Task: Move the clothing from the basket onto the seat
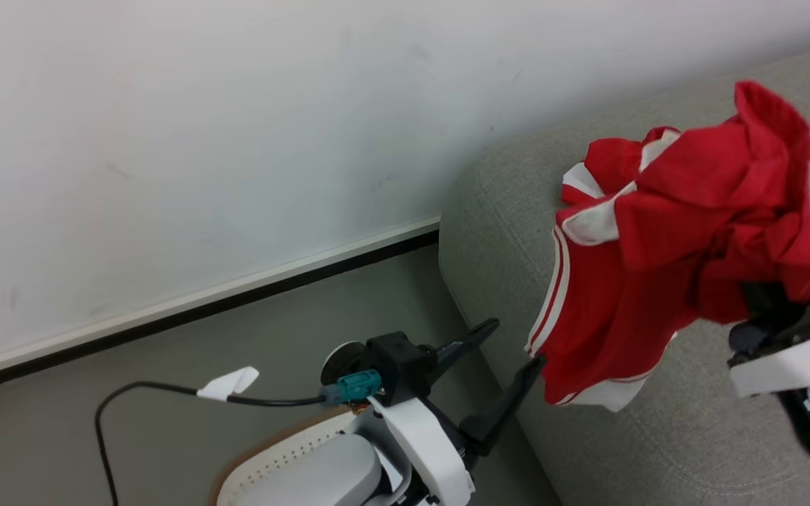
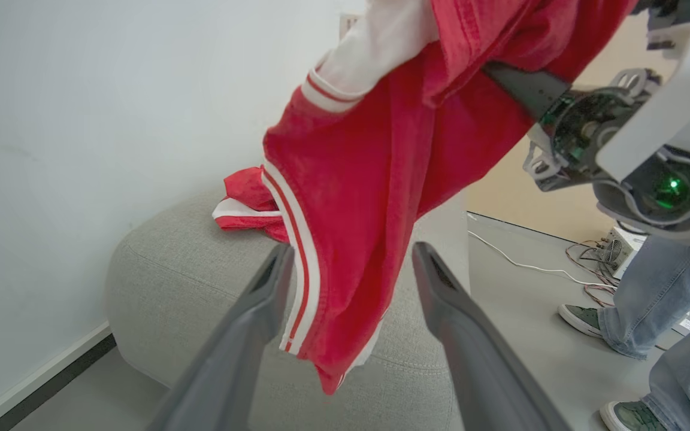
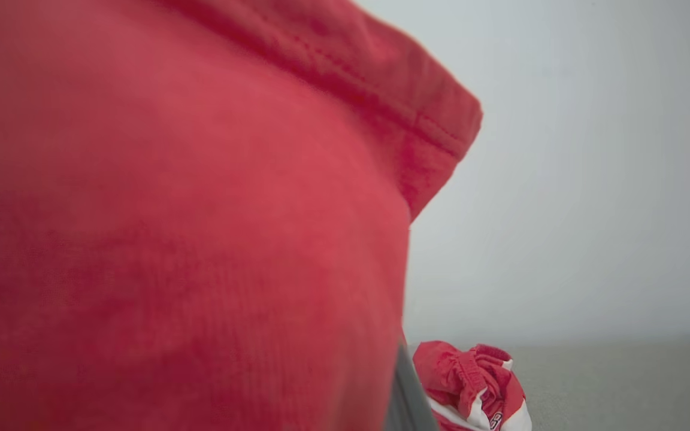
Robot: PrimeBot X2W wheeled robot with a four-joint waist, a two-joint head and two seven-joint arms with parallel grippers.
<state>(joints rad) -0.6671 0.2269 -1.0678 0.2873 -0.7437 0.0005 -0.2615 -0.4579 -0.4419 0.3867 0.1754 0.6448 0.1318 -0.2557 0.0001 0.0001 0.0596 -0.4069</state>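
A bright red garment (image 1: pixel 665 260) with white stripes hangs above the grey seat (image 1: pixel 503 232), bunched over my right gripper (image 1: pixel 763 299), which is shut on its top. My left gripper (image 1: pixel 515 343) stands open just left of the cloth's lower hem, at the seat's edge. In the left wrist view the hanging garment (image 2: pixel 381 179) drops between and beyond my open left gripper (image 2: pixel 352 248), not touching the fingers (image 2: pixel 255 311). A second red garment (image 2: pixel 243 206) lies crumpled on the seat (image 2: pixel 171 257). In the right wrist view that piece (image 3: pixel 471 383) shows below the held cloth (image 3: pixel 171 239). The basket (image 1: pixel 285 450) sits under my left arm.
A white wall with a dark skirting strip (image 1: pixel 201 302) runs behind the seat. A black cable (image 1: pixel 138 393) trails from my left wrist over the floor. A person's legs (image 2: pixel 650 299) and loose wires (image 2: pixel 590 263) are beyond the seat.
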